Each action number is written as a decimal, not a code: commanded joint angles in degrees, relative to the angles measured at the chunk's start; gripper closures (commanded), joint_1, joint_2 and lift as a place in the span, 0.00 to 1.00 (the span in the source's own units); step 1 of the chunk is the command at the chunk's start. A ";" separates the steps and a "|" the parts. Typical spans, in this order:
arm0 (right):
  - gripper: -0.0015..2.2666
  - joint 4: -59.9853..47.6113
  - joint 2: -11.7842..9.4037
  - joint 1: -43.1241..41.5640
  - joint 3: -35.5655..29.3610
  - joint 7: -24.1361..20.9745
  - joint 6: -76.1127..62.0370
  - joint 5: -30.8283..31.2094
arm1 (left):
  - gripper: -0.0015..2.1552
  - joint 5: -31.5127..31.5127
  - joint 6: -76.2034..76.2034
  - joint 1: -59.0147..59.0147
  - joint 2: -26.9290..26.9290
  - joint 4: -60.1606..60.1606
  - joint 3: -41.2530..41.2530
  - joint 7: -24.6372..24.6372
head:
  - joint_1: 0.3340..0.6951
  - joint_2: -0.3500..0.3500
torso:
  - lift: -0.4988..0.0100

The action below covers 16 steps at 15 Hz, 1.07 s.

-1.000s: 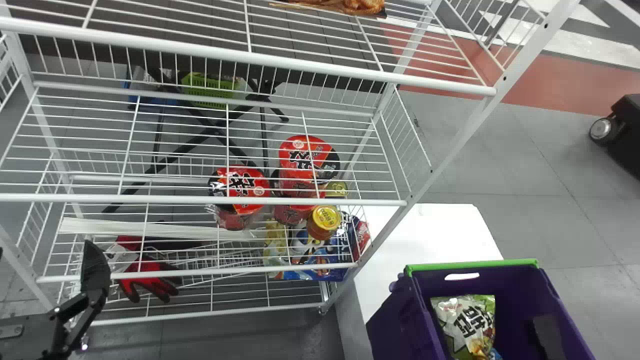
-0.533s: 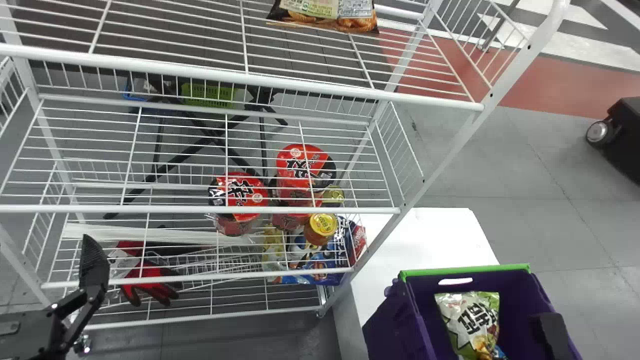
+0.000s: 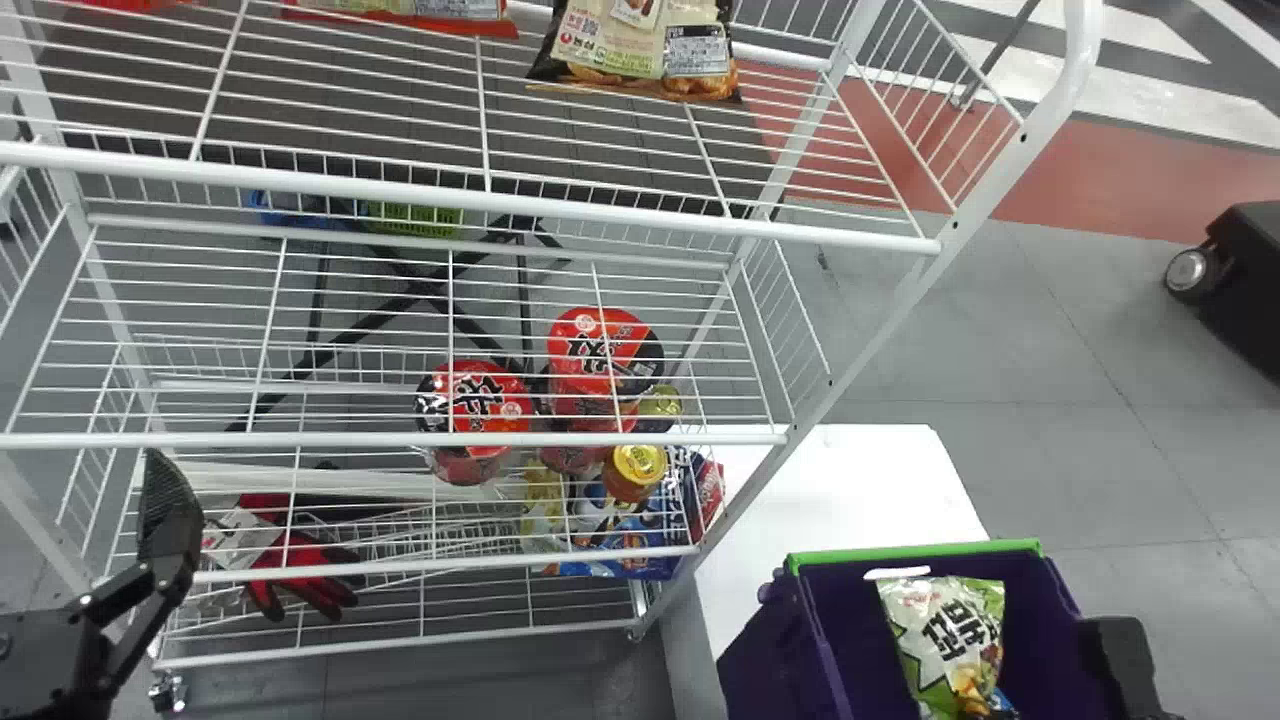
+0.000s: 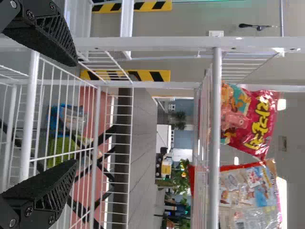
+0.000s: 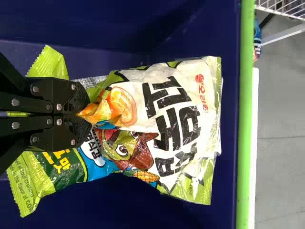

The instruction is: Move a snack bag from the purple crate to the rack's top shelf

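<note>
In the head view, my right gripper (image 3: 1122, 660) shows as a black part at the right side of the purple crate (image 3: 755, 650). The white and green snack bag (image 3: 945, 630) is inside the crate, level with its far wall. In the right wrist view, my right gripper (image 5: 85, 114) is shut on the lower end of this snack bag (image 5: 176, 119). My left gripper (image 3: 165, 510) waits at the rack's lower left; in the left wrist view my left gripper (image 4: 75, 112) is open and empty. The rack's highest visible shelf (image 3: 560, 205) holds several packets.
The held bag's pinched end is green and yellow. On that highest shelf are a beige packet (image 3: 640, 45) and a red-edged one (image 3: 430, 12). Red cups (image 3: 475, 400) and red gloves (image 3: 300, 575) sit lower. A white table (image 3: 850, 490) stands beside the crate.
The head camera has risen, so rack and crate appear lower and more packets show. Relative to the crate, the snack bag and my right gripper have risen a little.
</note>
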 commanded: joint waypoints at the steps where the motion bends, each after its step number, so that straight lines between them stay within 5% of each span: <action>1: 0.90 -2.74 1.20 0.12 -0.41 0.54 1.50 0.25 | 0.04 -0.05 0.13 0.67 0.01 -1.14 0.33 0.00 | 1.00 0.00 | 0.48; 16: 0.90 -16.80 6.03 3.02 -5.24 5.55 5.72 -0.10 | 0.04 0.74 1.01 0.59 -0.08 -1.23 0.51 -0.79 | 1.00 0.00 | 0.60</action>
